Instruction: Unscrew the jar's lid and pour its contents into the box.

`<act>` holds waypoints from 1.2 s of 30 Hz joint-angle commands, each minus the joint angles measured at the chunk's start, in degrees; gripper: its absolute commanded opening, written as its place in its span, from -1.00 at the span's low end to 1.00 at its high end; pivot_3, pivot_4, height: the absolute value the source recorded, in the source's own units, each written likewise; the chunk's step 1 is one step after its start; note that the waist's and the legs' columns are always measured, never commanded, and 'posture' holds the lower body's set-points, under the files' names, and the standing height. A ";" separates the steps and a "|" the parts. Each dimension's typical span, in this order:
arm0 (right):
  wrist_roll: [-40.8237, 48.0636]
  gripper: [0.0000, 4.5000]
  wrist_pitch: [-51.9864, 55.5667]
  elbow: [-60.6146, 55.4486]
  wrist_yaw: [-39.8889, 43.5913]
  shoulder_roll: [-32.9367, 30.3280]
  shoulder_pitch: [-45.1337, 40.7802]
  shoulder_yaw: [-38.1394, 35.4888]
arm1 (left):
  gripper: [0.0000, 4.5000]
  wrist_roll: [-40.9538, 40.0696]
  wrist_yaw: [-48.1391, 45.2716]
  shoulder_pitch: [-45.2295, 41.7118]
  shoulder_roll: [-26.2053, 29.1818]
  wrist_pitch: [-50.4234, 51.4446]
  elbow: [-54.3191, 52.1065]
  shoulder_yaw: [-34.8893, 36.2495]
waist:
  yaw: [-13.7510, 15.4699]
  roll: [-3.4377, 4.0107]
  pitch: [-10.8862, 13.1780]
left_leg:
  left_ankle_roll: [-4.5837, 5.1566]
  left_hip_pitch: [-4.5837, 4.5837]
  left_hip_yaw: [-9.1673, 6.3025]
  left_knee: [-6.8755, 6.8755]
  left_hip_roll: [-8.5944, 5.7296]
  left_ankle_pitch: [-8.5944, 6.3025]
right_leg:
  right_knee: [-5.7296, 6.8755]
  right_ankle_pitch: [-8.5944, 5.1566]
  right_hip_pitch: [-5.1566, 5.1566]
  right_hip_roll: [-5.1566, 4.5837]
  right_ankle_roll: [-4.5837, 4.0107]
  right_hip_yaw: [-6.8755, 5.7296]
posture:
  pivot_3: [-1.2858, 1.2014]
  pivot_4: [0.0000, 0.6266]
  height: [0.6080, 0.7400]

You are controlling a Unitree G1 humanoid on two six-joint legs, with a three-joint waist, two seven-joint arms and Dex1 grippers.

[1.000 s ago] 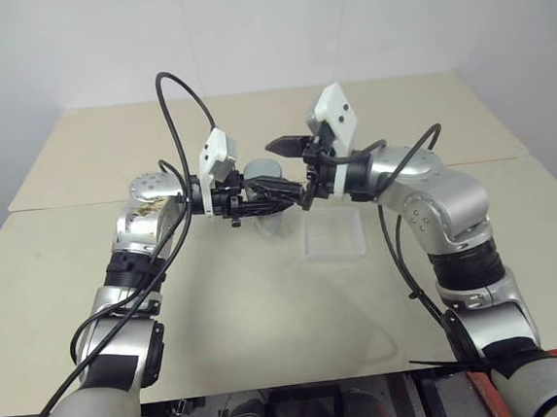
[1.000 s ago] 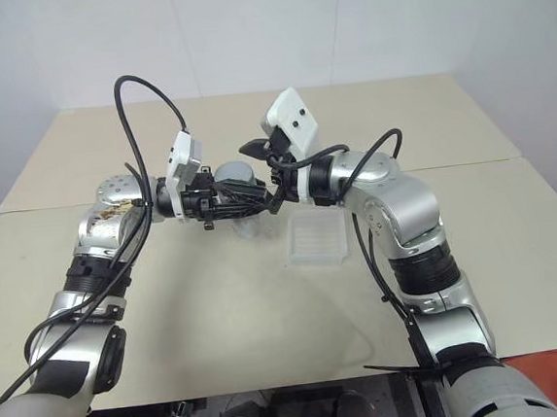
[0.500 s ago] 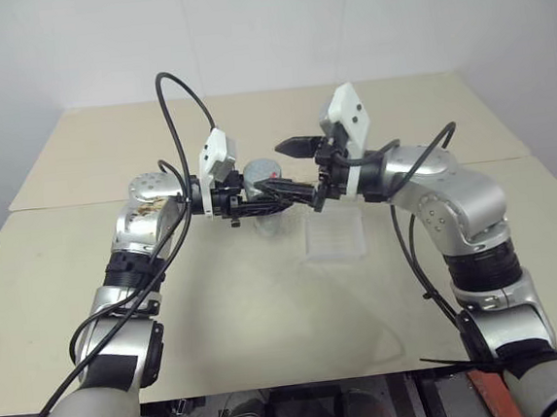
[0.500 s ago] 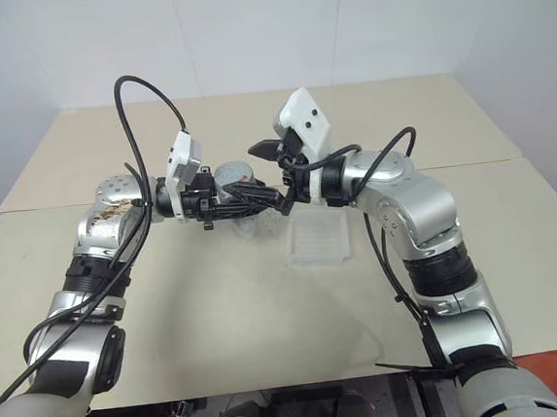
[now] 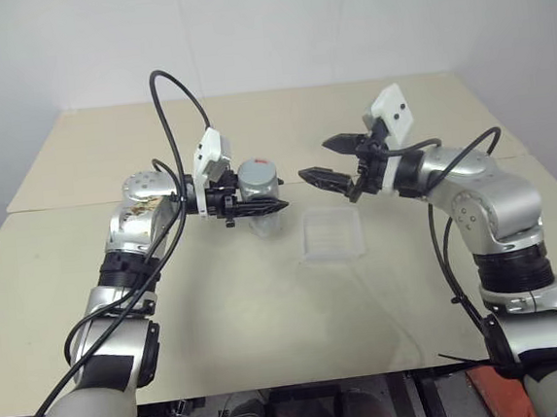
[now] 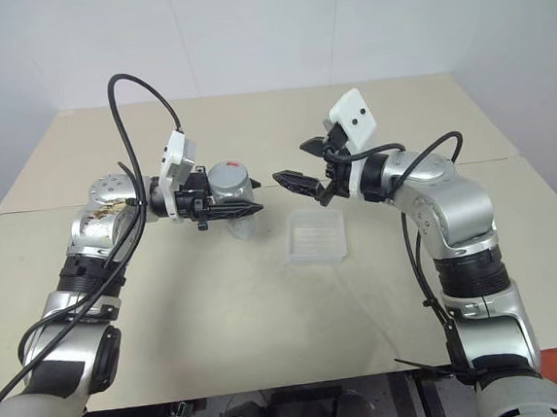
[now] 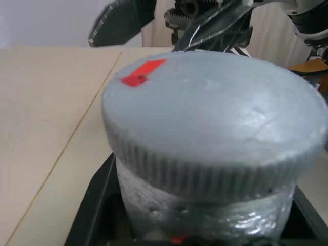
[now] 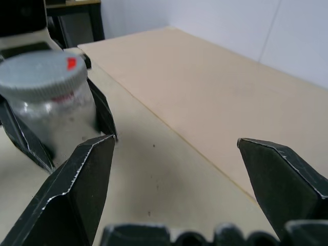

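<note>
My left gripper (image 5: 271,207) is shut on the jar (image 5: 263,218) and holds it upright a little above the table. The silver-grey lid (image 5: 258,176) with its red mark (image 7: 143,72) sits on the jar. The contents are hidden behind the jar's cloudy wall. To the jar's right, my right gripper (image 5: 315,159) hangs open and empty, apart from the lid and pointing toward it. In the right wrist view the jar (image 8: 51,110) stands beyond the right gripper (image 8: 174,143). The clear box (image 5: 332,235) lies on the table below the right gripper.
The beige table (image 5: 268,317) has a seam (image 5: 64,205) where a second tabletop joins behind it. A white wall rises at the back. Black cables (image 5: 173,91) loop above the left arm.
My right gripper has drawn back from the lid toward the right, still open. The left gripper and jar have held still, lid on.
</note>
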 commanded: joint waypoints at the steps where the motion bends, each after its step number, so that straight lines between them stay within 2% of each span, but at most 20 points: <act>1: 2.59 0.99 0.64 -4.38 1.13 -0.92 -0.73 -2.86 | -0.09 -0.50 0.14 -1.57 -0.11 -0.67 -0.78 1.07 | 0.07 0.00 0.00 | 0.00 0.00 0.00 0.00 0.00 0.00 | 0.00 0.00 0.00 0.00 0.00 0.00 | 0.03 -0.52 1.00; 7: 6.55 0.99 3.72 -9.82 0.77 1.84 -2.28 -1.49 | -0.09 -0.02 0.90 -2.90 -1.55 -1.43 0.78 0.83 | 0.06 0.00 0.00 | 0.00 0.00 -0.02 0.01 0.01 0.00 | 0.00 0.00 0.01 0.00 0.00 -0.01 | 0.03 -0.52 1.00; 11: 4.29 0.99 2.70 -10.11 -0.55 4.62 -3.28 1.98 | -0.09 0.05 0.87 -3.62 -2.31 -1.83 1.42 0.86 | -0.04 0.00 0.00 | 0.00 0.01 -0.01 0.01 -0.01 0.00 | 0.01 0.00 0.01 0.01 0.00 0.01 | 0.03 -0.52 1.00; 21: -0.25 0.99 -0.76 -4.84 -2.53 9.10 -7.48 4.14 | -0.09 -0.03 0.22 -3.38 -1.76 -2.13 1.34 0.90 | 0.04 0.00 0.00 | 0.00 0.00 -0.02 0.01 -0.03 0.00 | 0.02 0.00 0.01 0.00 0.00 -0.03 | 0.03 -0.52 1.00; 36: -2.94 0.99 -2.02 -1.11 -0.70 8.96 -7.55 4.24 | -0.09 -0.17 0.31 -2.89 -1.15 -1.97 0.97 1.15 | -0.09 0.00 0.00 | -0.01 0.01 -0.01 0.01 -0.03 0.00 | 0.03 0.00 0.00 0.00 0.00 -0.04 | 0.03 -0.52 1.00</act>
